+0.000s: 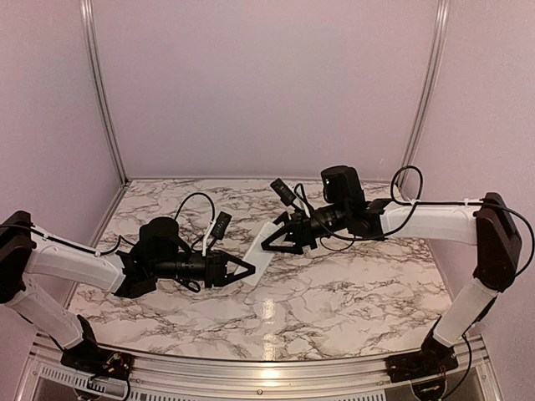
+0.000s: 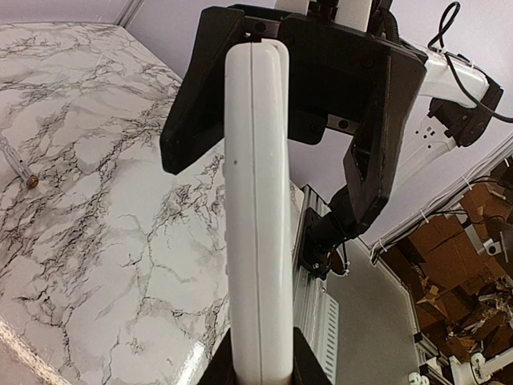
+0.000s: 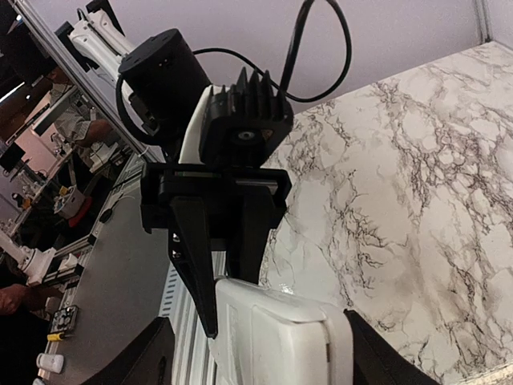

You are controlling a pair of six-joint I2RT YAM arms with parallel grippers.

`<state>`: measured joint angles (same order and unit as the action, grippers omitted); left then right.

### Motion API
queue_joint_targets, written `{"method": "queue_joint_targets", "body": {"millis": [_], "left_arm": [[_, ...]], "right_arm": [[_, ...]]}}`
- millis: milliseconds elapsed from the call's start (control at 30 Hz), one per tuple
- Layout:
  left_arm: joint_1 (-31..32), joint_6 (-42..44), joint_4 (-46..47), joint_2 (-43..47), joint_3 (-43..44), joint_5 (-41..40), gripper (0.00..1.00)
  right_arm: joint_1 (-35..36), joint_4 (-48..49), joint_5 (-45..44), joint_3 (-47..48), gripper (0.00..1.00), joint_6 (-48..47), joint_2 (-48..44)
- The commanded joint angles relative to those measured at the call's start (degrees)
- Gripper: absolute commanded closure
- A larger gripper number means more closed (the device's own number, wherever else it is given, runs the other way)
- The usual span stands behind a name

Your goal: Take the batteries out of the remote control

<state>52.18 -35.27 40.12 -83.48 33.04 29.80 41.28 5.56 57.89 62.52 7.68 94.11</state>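
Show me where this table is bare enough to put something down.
The table is bare marble from under the remote to its near edge. The middle is crowded: the left gripper and right gripper meet at the remote above it. A thin rod lies farther back.

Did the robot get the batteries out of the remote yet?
Not yet. Done: the remote control is up off the table, clamped at one end by the left gripper. In hand: the right gripper has its open jaws around the other end. Left: no batteries show anywhere, so both look still to come out.
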Motion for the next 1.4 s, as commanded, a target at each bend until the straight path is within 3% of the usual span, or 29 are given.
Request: {"method": "queue_joint_targets", "body": {"millis": [0,467,567,667,800,900,1367], "left_arm": [[0.0,1.0,0.4,-1.4,1.4,3.9,1.0],[0.0,2.8,-2.2,-2.7,3.5,5.1,1.0],[-0.1,3.0,-2.4,-2.7,3.7,4.9,0.98],[-0.2,3.0,-2.2,-2.8,3.9,5.1,0.8],[-1.1,2.6,-1.1,-1.4,2.7,3.6,0.28],[-1.4,1.8,2.1,0.7,0.0,2.2,0.02],[-5.7,0.1,5.3,7.5,-7.2,-8.7,0.01]], "right_arm": [[-0.1,0.2,2.7,-0.1,0.4,-0.6,-1.1],[-0.1,-1.8,3.1,-0.7,0.98,-1.2,-0.5],[-0.1,-0.2,3.0,-1.8,1.0,0.0,-0.6],[-0.1,2.1,1.9,-3.2,1.0,2.3,-0.5],[-0.1,4.3,-2.9,-4.2,1.0,6.5,-0.5],[-0.1,6.0,-4.9,-5.0,1.0,8.9,-0.3],[-0.1,24.7,-9.1,-9.1,1.0,25.1,-0.1]]}}
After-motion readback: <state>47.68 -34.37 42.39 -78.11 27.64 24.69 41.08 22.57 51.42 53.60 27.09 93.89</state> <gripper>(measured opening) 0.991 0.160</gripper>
